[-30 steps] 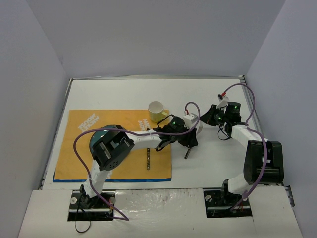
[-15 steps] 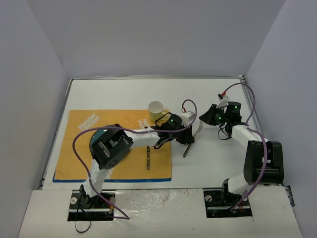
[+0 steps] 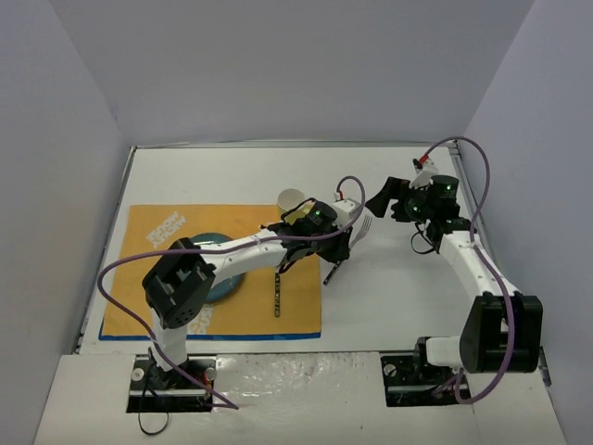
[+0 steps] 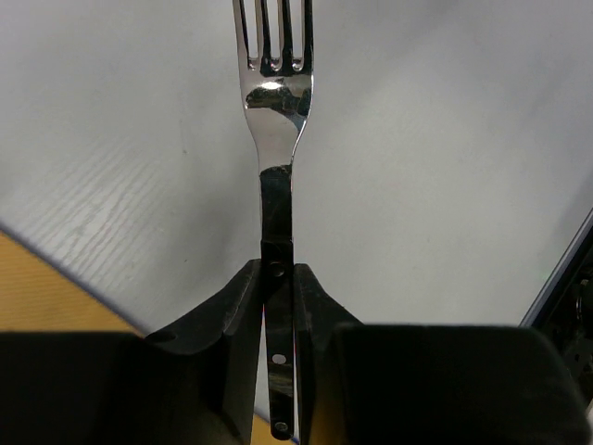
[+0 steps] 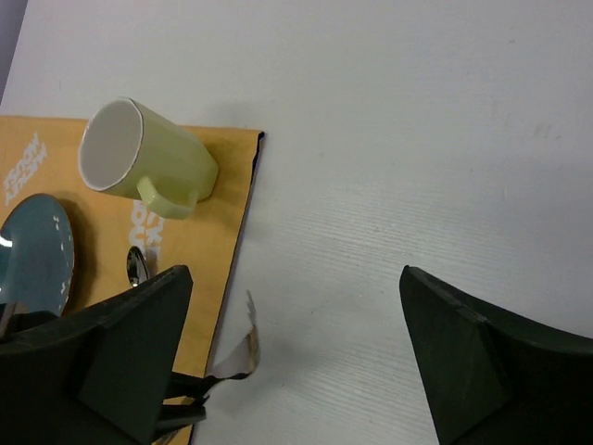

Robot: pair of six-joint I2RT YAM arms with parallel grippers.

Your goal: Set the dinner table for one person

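1. An orange placemat (image 3: pixel 139 241) is laid on the left half of the dinner table (image 3: pixel 222 171)
2. The left arm is extended rightward past the mat's right edge, and a fork (image 4: pixel 278 111) is pinched by its handle in the left gripper (image 4: pixel 278 278)
3. The right arm is bent toward the far right, with the right gripper (image 5: pixel 296 343) spread wide over the tabletop

Stretches the left arm (image 3: pixel 250 248) forward and to the right, low over the surface. Pinches a fork (image 4: pixel 276 102) by its handle in the narrowly closed left gripper (image 4: pixel 278 278). Extends the right arm (image 3: pixel 468 264) forward, wrist turned inward, right gripper (image 5: pixel 292 287) spread wide.
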